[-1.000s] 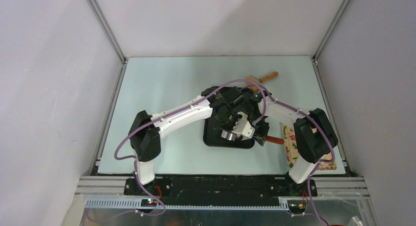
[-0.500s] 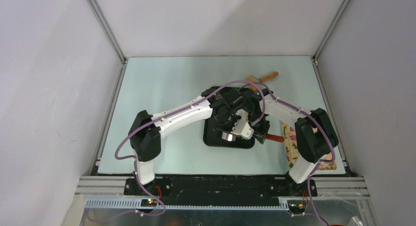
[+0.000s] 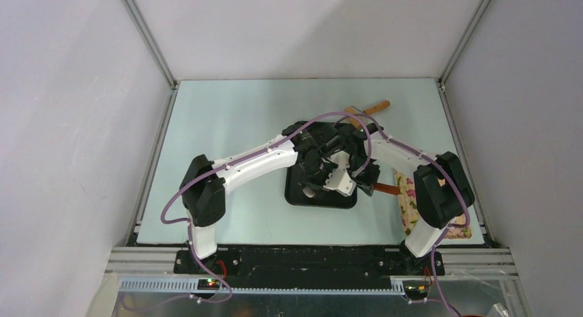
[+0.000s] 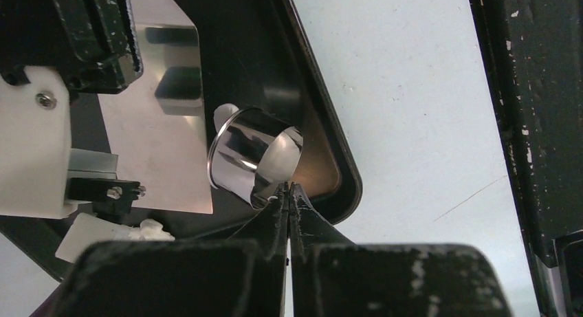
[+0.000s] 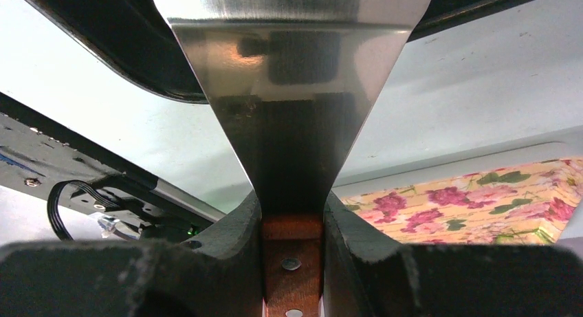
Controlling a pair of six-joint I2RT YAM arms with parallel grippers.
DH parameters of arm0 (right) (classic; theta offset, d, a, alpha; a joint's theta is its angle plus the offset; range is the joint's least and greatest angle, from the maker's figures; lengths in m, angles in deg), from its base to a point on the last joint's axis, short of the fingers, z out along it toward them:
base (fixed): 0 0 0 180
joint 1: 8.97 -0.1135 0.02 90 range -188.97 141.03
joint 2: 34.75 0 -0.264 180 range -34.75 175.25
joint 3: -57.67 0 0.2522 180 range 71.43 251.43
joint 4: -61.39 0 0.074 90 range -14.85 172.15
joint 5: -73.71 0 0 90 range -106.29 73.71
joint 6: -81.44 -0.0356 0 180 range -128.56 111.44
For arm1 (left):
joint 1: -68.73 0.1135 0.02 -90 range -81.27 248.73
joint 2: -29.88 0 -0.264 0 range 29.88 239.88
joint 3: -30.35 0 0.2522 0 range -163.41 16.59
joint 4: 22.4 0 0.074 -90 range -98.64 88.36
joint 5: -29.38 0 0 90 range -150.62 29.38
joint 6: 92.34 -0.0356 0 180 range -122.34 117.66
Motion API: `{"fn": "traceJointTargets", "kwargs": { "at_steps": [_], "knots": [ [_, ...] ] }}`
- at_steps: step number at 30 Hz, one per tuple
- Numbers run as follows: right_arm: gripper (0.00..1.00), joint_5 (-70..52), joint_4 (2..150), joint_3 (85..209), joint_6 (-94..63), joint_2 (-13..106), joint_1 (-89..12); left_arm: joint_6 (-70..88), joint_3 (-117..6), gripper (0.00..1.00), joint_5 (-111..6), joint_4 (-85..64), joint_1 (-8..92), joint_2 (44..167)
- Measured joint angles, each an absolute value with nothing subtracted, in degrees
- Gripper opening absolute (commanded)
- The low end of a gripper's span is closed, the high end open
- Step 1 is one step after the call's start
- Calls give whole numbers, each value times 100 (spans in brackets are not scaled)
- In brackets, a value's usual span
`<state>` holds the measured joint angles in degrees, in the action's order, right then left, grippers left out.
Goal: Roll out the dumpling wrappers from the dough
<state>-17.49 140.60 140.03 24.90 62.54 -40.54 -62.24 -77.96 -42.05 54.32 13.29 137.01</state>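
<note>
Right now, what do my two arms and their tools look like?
The left arm and right arm have white links, bulky black joints and a purple cable looped alongside. The left tool and right tool are black, with white-flecked scuffs.

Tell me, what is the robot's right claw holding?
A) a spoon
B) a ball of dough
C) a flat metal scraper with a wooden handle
C: in the right wrist view, the right gripper is closed on the brown wooden handle of the scraper, and its wide shiny blade sticks out in front.
</note>
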Motion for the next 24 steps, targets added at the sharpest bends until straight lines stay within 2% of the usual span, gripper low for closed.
{"fn": "traceJointTargets", "kwargs": {
  "at_steps": [9,15,19,24],
  "knots": [
    [0,-1834,14007,14014,2481,6254,-4048,-6170,-7796,0,-4083,5504,1333,13701],
    [0,-2190,13865,14014,2444,6254,-4043,-6080,-7704,10,-4089,5495,1344,13699],
    [0,-2387,13808,14014,2439,6279,-4017,-6004,-7525,11,-4091,5476,1401,13699],
    [0,-2684,13721,14014,2439,6327,-3921,-5816,-7219,17,-4144,5159,1561,13692]
  ]
}}
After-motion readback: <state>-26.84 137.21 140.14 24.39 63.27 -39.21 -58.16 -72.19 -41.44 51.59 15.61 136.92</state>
